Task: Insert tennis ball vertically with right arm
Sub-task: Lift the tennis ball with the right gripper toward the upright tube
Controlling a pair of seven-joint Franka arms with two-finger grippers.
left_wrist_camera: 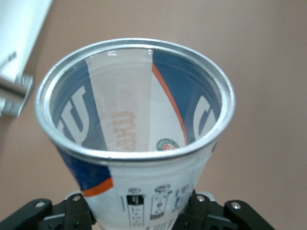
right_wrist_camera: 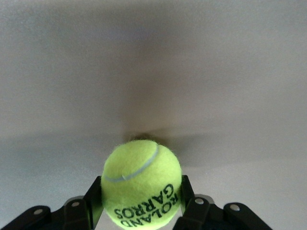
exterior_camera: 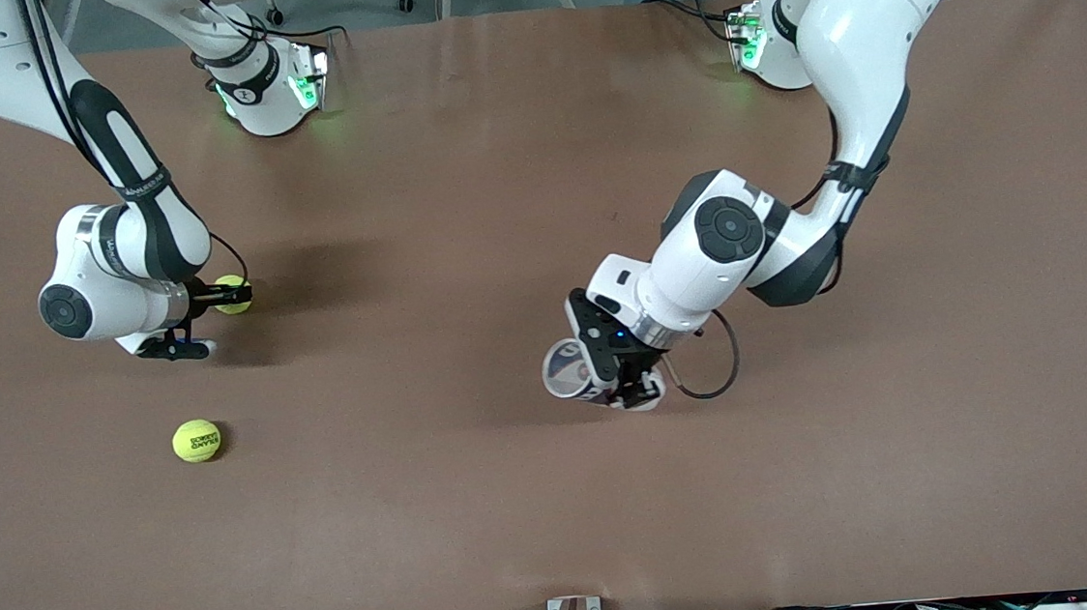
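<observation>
A yellow-green tennis ball (exterior_camera: 235, 305) printed ROLAND GARROS (right_wrist_camera: 142, 177) sits between the black fingers (right_wrist_camera: 94, 197) of my right gripper (exterior_camera: 232, 294), which is shut on it low over the table at the right arm's end. I cannot tell whether the ball touches the table. My left gripper (exterior_camera: 619, 381) is shut on the lower body of a white-and-blue tennis ball can (exterior_camera: 566, 368) over the middle of the table. The can's open, metal-rimmed mouth (left_wrist_camera: 134, 98) shows it empty inside.
A second tennis ball (exterior_camera: 196, 440) lies loose on the brown table (exterior_camera: 483, 523), nearer to the front camera than my right gripper. Both arm bases (exterior_camera: 269, 84) stand along the table's edge farthest from the front camera.
</observation>
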